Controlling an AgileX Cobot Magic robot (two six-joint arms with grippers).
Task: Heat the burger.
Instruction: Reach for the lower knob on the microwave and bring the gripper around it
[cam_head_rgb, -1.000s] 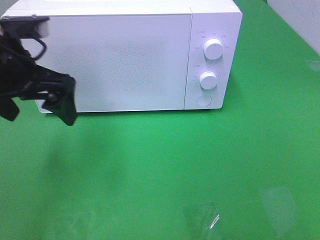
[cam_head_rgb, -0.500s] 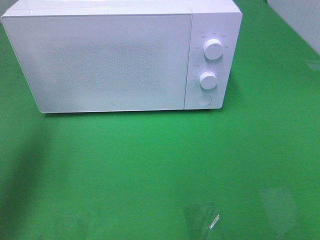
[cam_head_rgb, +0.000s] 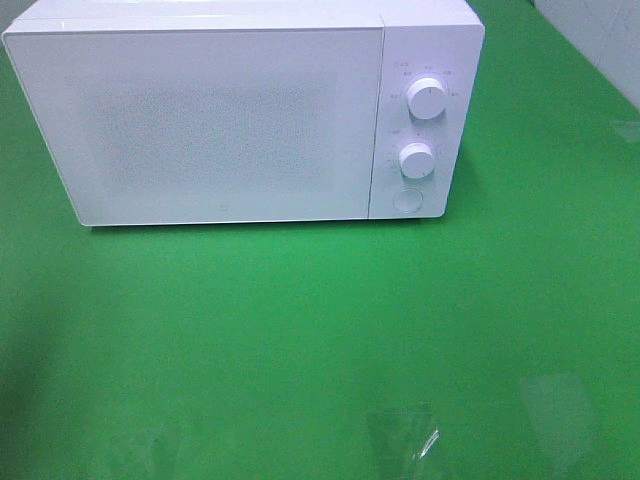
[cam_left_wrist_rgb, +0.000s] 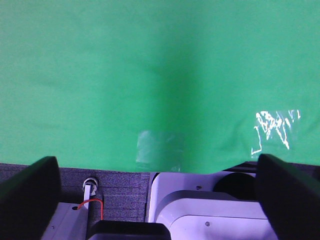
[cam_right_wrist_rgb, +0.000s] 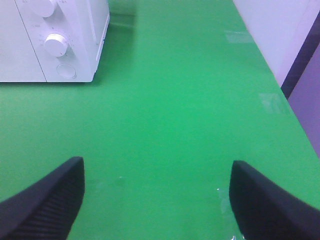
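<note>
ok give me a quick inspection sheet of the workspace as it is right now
surface: green cloth, smooth
job's things: burger not in view; white microwave, door shut
clutter: clear tape patches stuck on the cloth
claws: left claw open, holding nothing; right claw open, holding nothing; neither shows in the high view
cables: thin red wire by the arm's base
surroundings: white wall beside the table

The left claw (cam_left_wrist_rgb: 156, 159), a second ago hanging before the microwave (cam_head_rgb: 220, 120) at the left edge of the surface (cam_head_rgb: 300, 320), is now gone from the high view; its shadow there fades.
</note>
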